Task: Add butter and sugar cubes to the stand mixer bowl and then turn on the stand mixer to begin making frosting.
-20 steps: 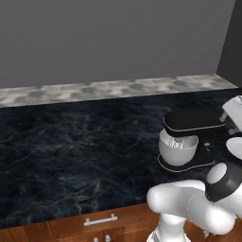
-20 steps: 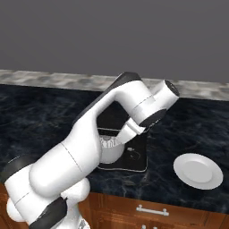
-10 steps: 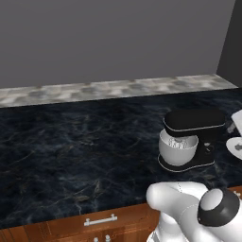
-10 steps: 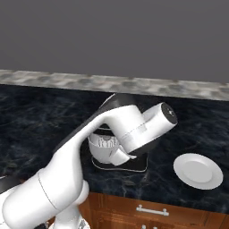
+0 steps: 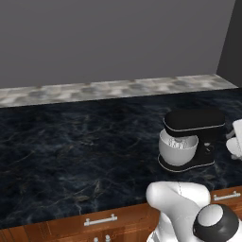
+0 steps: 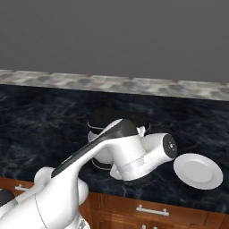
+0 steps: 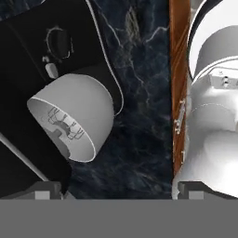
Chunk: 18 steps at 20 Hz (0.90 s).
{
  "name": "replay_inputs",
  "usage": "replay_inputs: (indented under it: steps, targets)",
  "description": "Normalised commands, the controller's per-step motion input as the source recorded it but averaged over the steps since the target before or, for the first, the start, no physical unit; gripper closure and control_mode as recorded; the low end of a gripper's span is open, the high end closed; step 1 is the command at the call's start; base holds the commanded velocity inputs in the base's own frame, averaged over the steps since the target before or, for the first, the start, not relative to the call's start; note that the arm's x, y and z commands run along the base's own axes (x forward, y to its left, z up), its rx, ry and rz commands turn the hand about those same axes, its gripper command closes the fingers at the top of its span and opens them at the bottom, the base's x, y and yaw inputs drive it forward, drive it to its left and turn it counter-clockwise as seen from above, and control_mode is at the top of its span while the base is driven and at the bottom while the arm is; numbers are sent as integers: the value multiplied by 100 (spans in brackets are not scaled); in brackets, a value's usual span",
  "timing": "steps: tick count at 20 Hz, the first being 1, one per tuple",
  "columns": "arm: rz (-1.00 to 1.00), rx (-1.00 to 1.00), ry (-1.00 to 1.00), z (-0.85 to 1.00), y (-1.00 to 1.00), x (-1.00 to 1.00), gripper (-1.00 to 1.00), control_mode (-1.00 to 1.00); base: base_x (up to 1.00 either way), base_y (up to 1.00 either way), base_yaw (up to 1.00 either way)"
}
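Gripper [image 7: 118,193], jaws spread wide w/ nothing held, hangs beside the stand mixer bowl [image 7: 76,116]; a careless swing could clip the stand mixer [image 5: 193,138].

The table [image 5: 85,142] was a slab of dark, black-blue marbled stone with pale veining, running wide across both base views, backed by a low strip of mottled grey stone against a plain grey wall. Brown wooden drawer fronts with silver bar handles ran under its front edge. The stand mixer [image 5: 194,137] stood on it near the front edge, toward the right in the left base view, its flat black base resting on the stone and the stand mixer bowl [image 5: 177,150] seated on that base beneath the head. A white round plate [image 6: 197,171] lay flat on the table, just beside the mixer and near the front edge.
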Motion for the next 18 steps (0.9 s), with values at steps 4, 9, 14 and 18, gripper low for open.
replay_inputs:
  steps: [4, 9, 14, 18]
  targets:
    - [7, -7, -34, -18, -6, -1, -100, -100, 0, 0, 0]
    - [6, -4, -33, -31, -10, 0, -100, -100, 0, 0, 0]
    - [-12, 0, -18, -35, -16, 2, -100, -100, 0, 0, 0]
    - [-19, 1, -2, -33, -1, 24, -100, -100, 0, 0, 0]
